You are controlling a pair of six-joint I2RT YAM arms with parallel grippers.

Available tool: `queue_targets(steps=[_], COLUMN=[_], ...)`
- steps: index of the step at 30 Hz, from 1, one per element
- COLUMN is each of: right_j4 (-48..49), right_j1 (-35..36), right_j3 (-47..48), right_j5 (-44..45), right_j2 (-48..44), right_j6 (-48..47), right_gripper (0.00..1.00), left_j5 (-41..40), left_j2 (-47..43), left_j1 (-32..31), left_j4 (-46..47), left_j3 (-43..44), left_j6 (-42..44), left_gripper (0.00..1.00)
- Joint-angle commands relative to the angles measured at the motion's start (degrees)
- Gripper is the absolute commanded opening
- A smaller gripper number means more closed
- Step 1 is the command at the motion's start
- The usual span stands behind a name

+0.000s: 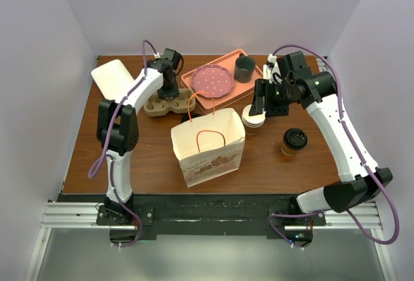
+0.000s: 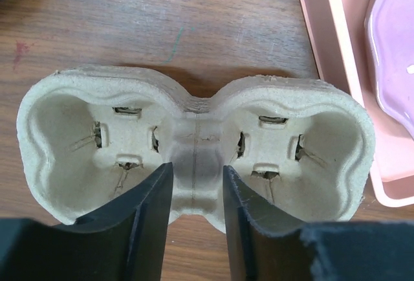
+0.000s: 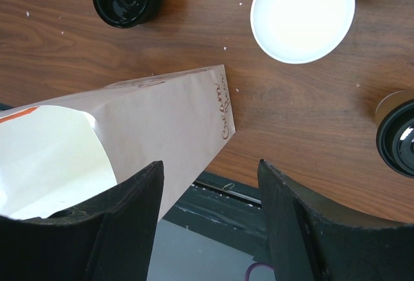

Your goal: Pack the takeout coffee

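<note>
The table (image 1: 149,158) carries the open paper bag (image 1: 208,145) at its middle. The left gripper (image 2: 196,171) sits over the cup carrier (image 2: 194,125), whose long axis lies side to side under the fingers (image 2: 145,216). They stand narrow astride its middle ridge, though we cannot tell whether they pinch it. The right gripper (image 3: 208,164) hangs wide and empty just beside the bag. The coffee (image 1: 294,140) stands upright and lidded to that gripper's right, nearer the front edge, so we judge the right gripper far closer to it.
</note>
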Motion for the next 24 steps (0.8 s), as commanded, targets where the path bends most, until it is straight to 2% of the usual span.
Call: queue_targets(steps=[1,3,5,6,9,14,24], right_j4=[0.7,0.7,0.6,0.6,0.8,0.6,0.6], right_j1=[0.2,0.2,0.2,0.2,0.2,0.2,0.1], right_j3=[0.5,0.4,0.1,-0.2,-0.5,-0.2,-0.2], right_j5=[-1.8,-1.8,-1.8,-1.8,-2.1,-1.9,-1.9], right_j2=[-1.6,-1.8,-2.1,-2.1,-2.5,-2.6,-2.4], right_j6=[-0.1,-0.2,-0.1,-0.2,0.1,0.1,0.4], right_gripper=[0.63,0.63,0.63,0.63,0.63,0.63,0.63], left_j5=[-0.1,-0.2,-0.4,-0.6,-0.7,-0.3,-0.4], left_j2=[-1.6,-2.1,-2.3,-2.2,-1.8,-1.4,-1.0], left_j1=[0.2,0.2,0.2,0.2,0.2,0.2,0.2], left_j4=[1.5,1.6,1.6,1.6,1.5,2.0,2.4], left_j3=[-0.2,-0.4,-0.2,-0.1,-0.3,-1.5,-2.0], left_j6=[0.7,0.7,1.1,1.1,1.2,1.4,1.6], left_gripper=[0.38,0.37,0.44,0.52,0.55,0.55,0.46])
